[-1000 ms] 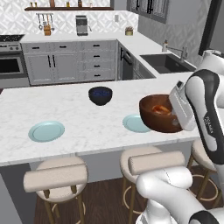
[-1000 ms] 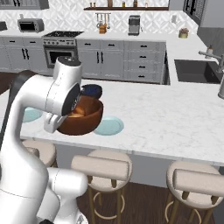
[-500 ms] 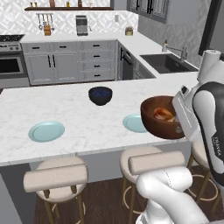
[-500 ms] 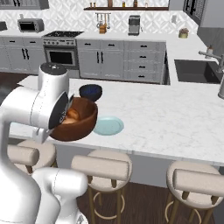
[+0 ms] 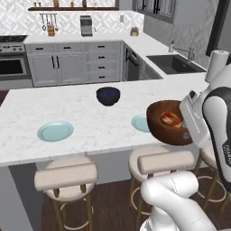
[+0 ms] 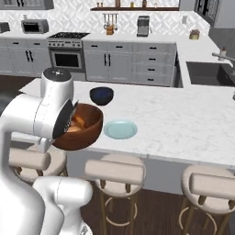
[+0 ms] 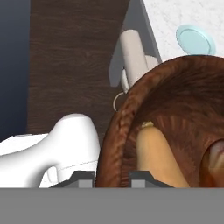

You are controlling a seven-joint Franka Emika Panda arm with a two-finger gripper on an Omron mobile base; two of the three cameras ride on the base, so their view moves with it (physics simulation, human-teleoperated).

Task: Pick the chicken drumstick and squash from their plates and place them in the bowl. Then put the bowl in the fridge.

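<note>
My gripper (image 7: pixel 113 177) is shut on the rim of the reddish-brown wooden bowl (image 7: pixel 175 109), one finger inside and one outside. The bowl (image 5: pixel 168 122) hangs tilted at the counter's front edge, over the stools, and shows as well in the right base view (image 6: pixel 81 127). Inside it lie the tan-orange squash (image 7: pixel 155 151) and the glossy brown chicken drumstick (image 7: pixel 214 162); orange food shows in the bowl (image 5: pixel 171 118). One teal plate (image 5: pixel 55 131) lies bare at the left. The other plate (image 5: pixel 140 122) is partly behind the bowl, and is plain in the right base view (image 6: pixel 120 129). The fridge is out of view.
A small dark navy bowl (image 5: pixel 108 95) stands mid-counter behind the plates. Padded stools (image 5: pixel 65 176) line the counter's front edge below the held bowl. A sink (image 5: pixel 173 63) is set in the far right counter; the stove (image 6: pixel 69 50) stands at the back.
The bowl has moved slightly toward the robot and a little lower, still in the gripper. The whole scene has shifted slightly in both base views.
</note>
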